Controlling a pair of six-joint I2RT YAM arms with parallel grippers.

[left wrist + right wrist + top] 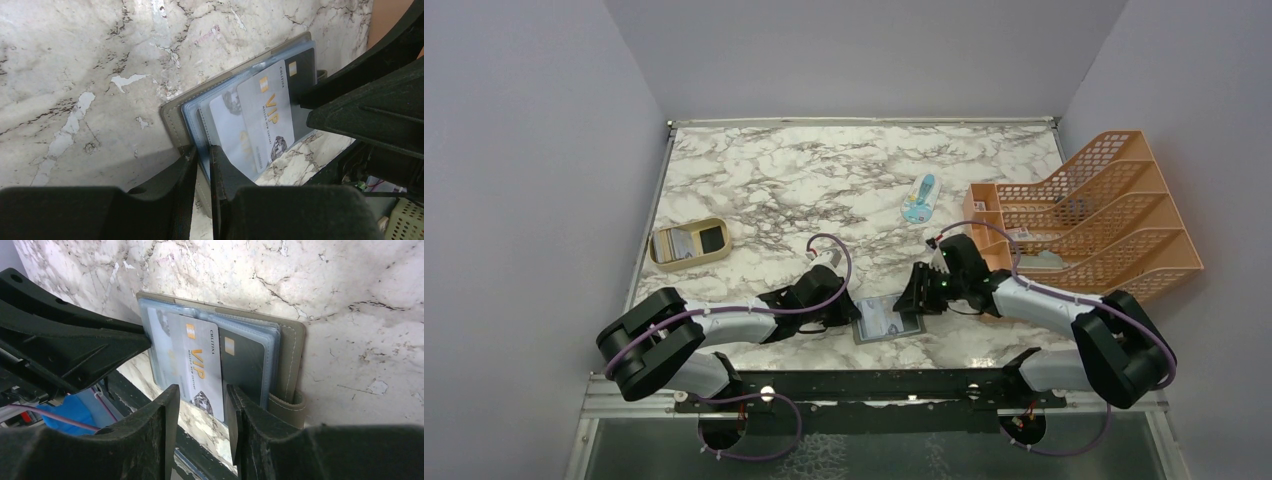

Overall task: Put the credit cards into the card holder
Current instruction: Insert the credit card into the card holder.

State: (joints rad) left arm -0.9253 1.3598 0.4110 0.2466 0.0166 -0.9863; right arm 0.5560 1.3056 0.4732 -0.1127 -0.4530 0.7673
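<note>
The grey card holder [886, 322] lies open on the marble near the table's front edge. A white VIP credit card [197, 360] sticks partly out of its pale blue pockets, overlapping a dark credit card [242, 360] and a pale one [227, 125]. My left gripper [202, 152] is shut on the card holder's [172, 120] pocket edge at its left side. My right gripper [201, 392] stands open at the other side, its fingers either side of the VIP card's [267, 115] protruding end without touching it. In the top view the two grippers, left [849, 318] and right [916, 300], face each other across the holder.
A tan oval tray [689, 243] holding greyish cards sits at the left. A light blue-and-white packet [919, 198] lies mid-table. An orange mesh file rack [1089, 215] stands at the right, just behind my right arm. The holder lies close to the front edge.
</note>
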